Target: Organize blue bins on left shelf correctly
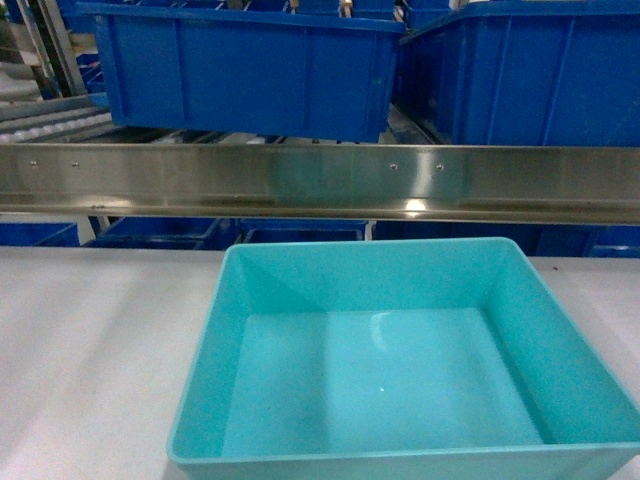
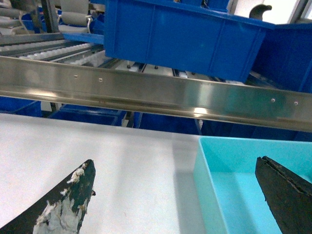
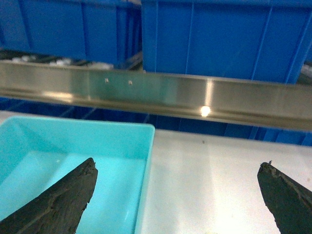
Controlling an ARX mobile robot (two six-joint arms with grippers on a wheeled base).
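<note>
Two end effectors, both spread wide and gripping nothing: left end effector (image 2: 174, 163) astride the left wall of the tub (image 1: 400, 370), one finger above the surface (image 1: 90, 350) and the other above the tub's inside; right end effector (image 3: 176, 163) placed likewise astride the right wall. Tub empty, flat on the surface, just in front of the rail (image 1: 320, 180) and below it, not yet on the shelf (image 2: 44, 48). Several likely ways to fail from here. First, uneven closing: one side pinching ahead of the other, probably skewing or sliding the light tub across the smooth surface. Second, slip: glossy, tapered walls and a thin rim, so little purchase for narrow fingers, with a tilt or a drop as the probable result during the lift. Third, the rail: too low a lift, and a rim or base caught against its edge, possibly wrenched out of both grips. Fourth, crowding: dark bins (image 1: 250, 70) sitting right behind the rail, with bare rollers (image 2: 73, 53) showing only to the left, so a straight push forward probably ending in a knock against a bin. Last, a roller track apt to let a badly released tub roll or settle crooked.
</note>
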